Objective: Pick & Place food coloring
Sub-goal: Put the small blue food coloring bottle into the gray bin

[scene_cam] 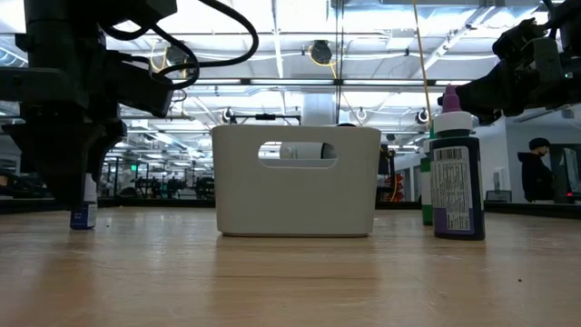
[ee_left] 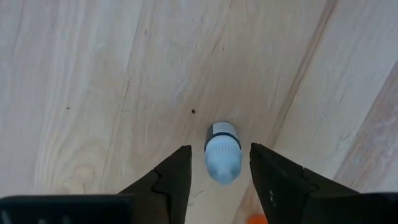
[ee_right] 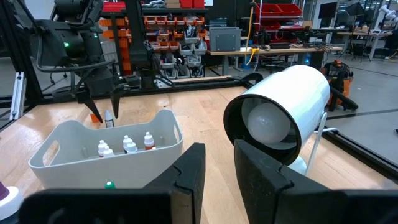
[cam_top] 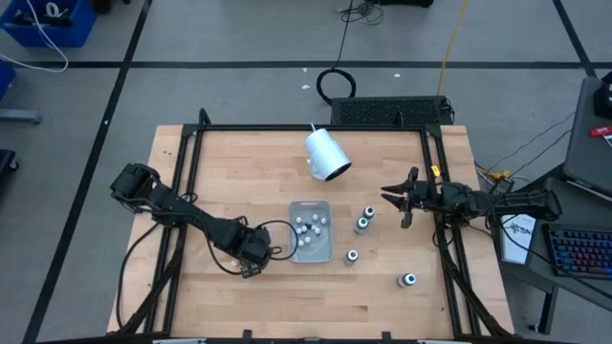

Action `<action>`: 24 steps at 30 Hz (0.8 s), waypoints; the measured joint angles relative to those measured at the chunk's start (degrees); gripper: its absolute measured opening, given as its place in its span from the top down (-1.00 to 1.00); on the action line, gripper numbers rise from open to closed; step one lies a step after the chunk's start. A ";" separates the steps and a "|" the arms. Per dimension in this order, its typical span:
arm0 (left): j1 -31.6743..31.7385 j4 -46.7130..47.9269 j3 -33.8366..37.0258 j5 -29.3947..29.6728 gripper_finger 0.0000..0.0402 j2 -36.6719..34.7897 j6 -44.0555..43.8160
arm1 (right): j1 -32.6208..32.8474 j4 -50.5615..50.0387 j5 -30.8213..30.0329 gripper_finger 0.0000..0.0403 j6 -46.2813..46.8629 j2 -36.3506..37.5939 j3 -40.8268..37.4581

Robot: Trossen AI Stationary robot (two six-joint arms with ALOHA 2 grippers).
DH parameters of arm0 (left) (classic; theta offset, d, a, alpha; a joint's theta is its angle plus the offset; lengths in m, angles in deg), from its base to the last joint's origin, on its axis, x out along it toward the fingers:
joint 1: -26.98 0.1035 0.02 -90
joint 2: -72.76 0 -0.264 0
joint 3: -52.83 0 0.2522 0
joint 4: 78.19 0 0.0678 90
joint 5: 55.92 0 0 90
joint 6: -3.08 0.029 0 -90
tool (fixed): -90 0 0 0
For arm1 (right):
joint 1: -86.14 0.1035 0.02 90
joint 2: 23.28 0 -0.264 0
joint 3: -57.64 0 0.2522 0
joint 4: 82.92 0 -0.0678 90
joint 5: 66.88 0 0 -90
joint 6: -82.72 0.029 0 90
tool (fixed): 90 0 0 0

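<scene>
Low over the pale wooden tabletop (cam_top: 191,296), near its front left quarter: left gripper (ee_left: 220,148), pointing straight down. Fingers (ee_left: 174,177) released and parted, one on each side of a tiny whitish food coloring bottle with a pale cap and a dark band (ee_left: 222,158). Sliver of wood visible between bottle and each finger in the left wrist view, so straddled, not clamped. Same bottle standing upright on the wood in the low view (blue label showing beneath the dark fingers).

Just right of that gripper in the high view: pale rectangular plastic tray with slotted handles (cam_top: 326,250), holding a cluster of tiny whitish cap-topped bottles (cam_top: 308,227), all upright. Loose bottle outside the tray, near its left wall.

Right of the tray, standing on bare wood: four slightly larger dark bottles with pale round caps, two close together near the tray's right edge (cam_top: 364,219), a third by the tray's front right corner (cam_top: 352,256), a fourth farther out toward the front right (cam_top: 408,280).

Behind the tray: large white cylindrical lamp (cam_top: 327,155), tilted on its stand.

At the table's right edge, well apart from the tray: right gripper (cam_top: 402,198), raised above the wood, fingers drawn close together, gripping nothing, aimed across the table at the tray and the lamp.
</scene>
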 joint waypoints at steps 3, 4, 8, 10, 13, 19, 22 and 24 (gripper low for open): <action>0.00 -0.21 0.00 0.05 0.23 0.00 0.23 | 0.01 0.00 0.00 0.62 0.01 0.00 0.01; 0.00 -0.28 0.00 0.05 0.25 0.00 0.26 | 0.01 0.00 0.00 0.62 0.01 0.00 0.02; 0.00 -0.65 0.00 0.05 0.34 0.00 0.28 | -0.01 0.00 0.00 0.62 -0.01 0.00 0.01; 0.00 -0.63 0.00 0.05 0.39 0.00 0.26 | 0.00 0.01 0.00 0.62 0.01 0.00 0.02; 0.00 -0.63 0.00 0.05 0.46 0.00 0.26 | -0.01 0.02 0.00 0.62 0.00 0.00 -0.01; 0.01 -0.64 0.00 0.08 0.60 -0.02 1.52 | 0.00 0.01 0.00 0.62 0.00 0.00 -0.01; 0.02 -0.47 -0.11 1.02 0.66 -0.02 2.10 | 0.00 0.00 0.00 0.62 0.02 0.00 0.00; 0.04 0.86 -1.31 2.11 0.66 0.06 2.68 | -0.01 -0.01 0.00 0.62 0.01 0.00 0.01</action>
